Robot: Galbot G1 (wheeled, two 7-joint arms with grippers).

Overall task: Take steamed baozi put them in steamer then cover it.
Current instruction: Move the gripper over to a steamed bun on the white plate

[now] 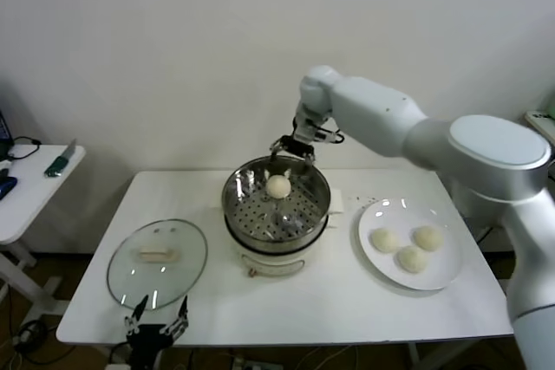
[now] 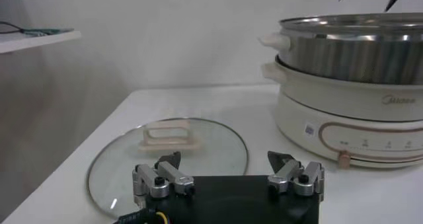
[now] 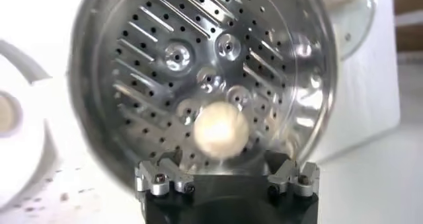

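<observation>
One steamed baozi (image 1: 277, 186) (image 3: 221, 129) is inside the steamer (image 1: 251, 214) (image 3: 132, 60), over the perforated bottom and toward its far side. My right gripper (image 1: 290, 152) (image 3: 225, 159) hangs open just above the steamer's far rim, holding nothing. Three more baozi (image 1: 412, 258) lie on the white plate (image 1: 375, 262) to the right. The glass cover (image 1: 157, 262) (image 2: 205, 146) lies flat on the table to the left of the steamer, handle up. Parked at the table's front edge below the cover, my left gripper (image 1: 158, 318) (image 2: 228, 164) stands open and empty.
The steamer sits on a white cooker base (image 1: 277, 264) (image 2: 350, 123) at the table's middle. A small white side table (image 1: 35, 184) with a few items stands to the far left. A bare wall runs close behind the table.
</observation>
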